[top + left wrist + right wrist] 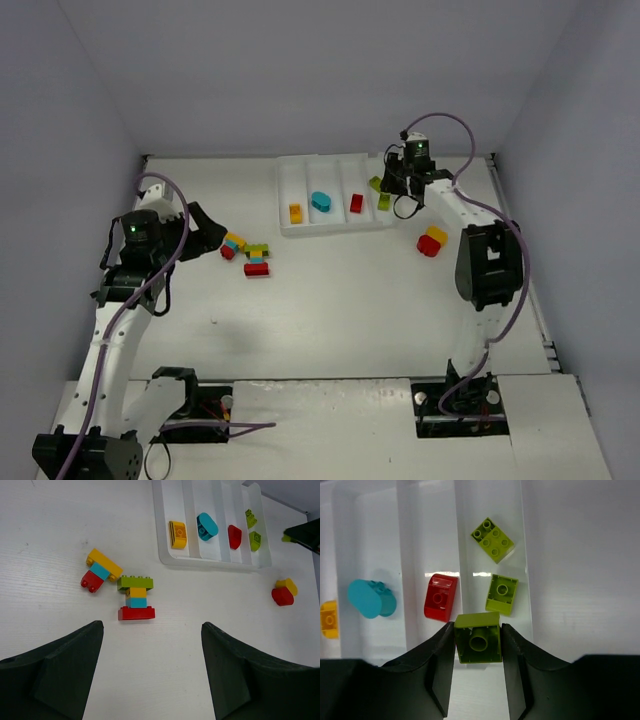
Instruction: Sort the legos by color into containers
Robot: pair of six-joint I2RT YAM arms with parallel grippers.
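1. Sorted so far, counting from the white tray's [330, 231] left side: a yellow brick [177, 534] in the first compartment, a rounded cyan brick [206, 526] in the second, a red brick [234, 536] in the third, and two lime green bricks [251, 518] in the fourth.
2. The right claw [478, 635] is closed on another lime green brick [479, 644], pinched by its sides. It hangs over the end of the tray's green compartment, not yet released.
3. Still to do, left of the tray on the counter [350, 310]: a yellow-cyan-red stack [100, 571] and, just beside it, a green-yellow-cyan-red stack [136, 598]. Both look as if they need pulling apart first.
4. Right of the tray lies a red and yellow pair [284, 592], touching each other.
5. The left claw [151, 626] is spread wide and empty, near the two stacks.
6. By my reckoning, roughly half the job is done.
7. The counter is white and faintly grained. Plain pale grey walls [300, 70] enclose it at the back and on both sides.
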